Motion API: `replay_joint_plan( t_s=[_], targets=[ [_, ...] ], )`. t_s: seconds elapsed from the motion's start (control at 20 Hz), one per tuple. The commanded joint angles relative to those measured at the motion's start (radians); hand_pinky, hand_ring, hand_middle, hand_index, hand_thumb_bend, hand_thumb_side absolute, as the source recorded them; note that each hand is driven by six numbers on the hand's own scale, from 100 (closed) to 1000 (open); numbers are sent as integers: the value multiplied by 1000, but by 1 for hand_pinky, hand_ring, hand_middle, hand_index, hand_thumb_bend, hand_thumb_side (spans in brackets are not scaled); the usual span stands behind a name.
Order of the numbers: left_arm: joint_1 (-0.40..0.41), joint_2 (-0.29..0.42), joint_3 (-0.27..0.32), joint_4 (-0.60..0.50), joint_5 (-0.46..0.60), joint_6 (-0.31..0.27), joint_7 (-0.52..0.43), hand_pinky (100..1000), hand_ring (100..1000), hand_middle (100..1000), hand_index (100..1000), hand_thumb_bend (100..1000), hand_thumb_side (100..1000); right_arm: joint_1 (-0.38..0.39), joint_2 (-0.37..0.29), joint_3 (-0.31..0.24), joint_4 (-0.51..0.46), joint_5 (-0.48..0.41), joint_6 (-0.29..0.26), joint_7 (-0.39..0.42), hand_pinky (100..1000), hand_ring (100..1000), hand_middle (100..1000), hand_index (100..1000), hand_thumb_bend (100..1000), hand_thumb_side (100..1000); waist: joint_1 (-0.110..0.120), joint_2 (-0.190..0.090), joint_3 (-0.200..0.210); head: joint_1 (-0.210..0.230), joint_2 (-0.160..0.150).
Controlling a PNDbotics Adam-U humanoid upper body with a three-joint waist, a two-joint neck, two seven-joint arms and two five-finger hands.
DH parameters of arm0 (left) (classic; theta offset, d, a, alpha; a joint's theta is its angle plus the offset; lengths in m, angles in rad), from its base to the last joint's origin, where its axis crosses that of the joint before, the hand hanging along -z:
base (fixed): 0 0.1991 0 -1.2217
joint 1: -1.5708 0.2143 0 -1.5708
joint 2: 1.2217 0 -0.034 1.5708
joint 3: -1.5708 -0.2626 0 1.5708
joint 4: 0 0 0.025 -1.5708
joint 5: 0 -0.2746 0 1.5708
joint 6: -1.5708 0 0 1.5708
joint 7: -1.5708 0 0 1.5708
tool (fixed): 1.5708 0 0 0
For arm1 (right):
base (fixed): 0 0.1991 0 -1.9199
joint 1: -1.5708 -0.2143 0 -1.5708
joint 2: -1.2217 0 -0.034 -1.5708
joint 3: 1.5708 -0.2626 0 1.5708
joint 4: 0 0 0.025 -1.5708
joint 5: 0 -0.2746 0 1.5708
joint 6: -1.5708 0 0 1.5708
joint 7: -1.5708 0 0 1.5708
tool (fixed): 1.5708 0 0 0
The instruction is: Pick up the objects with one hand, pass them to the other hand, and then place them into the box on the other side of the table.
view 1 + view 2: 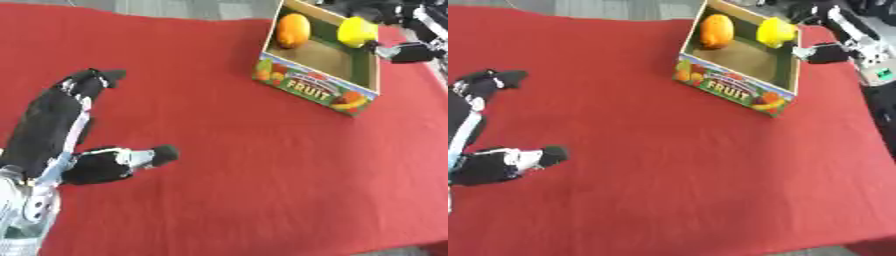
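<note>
While my right hand [820, 50] holds the yellow fruit [776, 32] pinched over the fruit box [732, 90] at one o'clock, beside the orange [717, 30], I should lower before letting go. My left hand [83, 130] rests open at nine o'clock.

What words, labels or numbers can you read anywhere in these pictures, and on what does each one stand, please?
"FRUIT": in large letters on the front wall of the cardboard box, among printed pictures of fruit.
A smaller line of print just above that word on the same wall is too blurred to read.
No readable text shows on the orange fruit, the yellow fruit, the red tablecloth or either hand.
</note>
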Motion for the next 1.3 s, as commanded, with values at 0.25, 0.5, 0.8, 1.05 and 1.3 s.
replay_joint_plan(
  t_s=[0.25,0.5,0.8,1.05,1.3],
  targets=[
    [-13,-4,-2,-9,-6,3,-1,722,745,680,881,1000,998,-12,-46,-18,-20,2,-81,86,912,1000,783,908,367,100,0,-17,-4,-1,2],
    [-9,-5,-1,-8,-10,4,-3,722,745,680,881,1000,993,-18,-38,-26,-41,-72,-42,97,891,1000,764,910,210,100,3,-20,-9,6,9],
    [-8,-5,2,-9,-13,4,-5,724,746,680,880,1000,988,-38,-14,-50,-233,-413,181,197,887,1000,733,903,100,149,8,-22,-16,7,18],
    [-6,-5,5,-7,-17,7,-7,725,748,683,881,1000,974,-39,-1,-44,-475,-612,305,252,885,1000,739,883,100,156,12,-22,-19,8,24],
    [-9,-8,8,-9,-19,7,-12,726,750,683,881,1000,959,-52,44,16,-695,-694,327,307,879,1000,742,870,100,100,14,-25,-17,5,30]
  ],
)
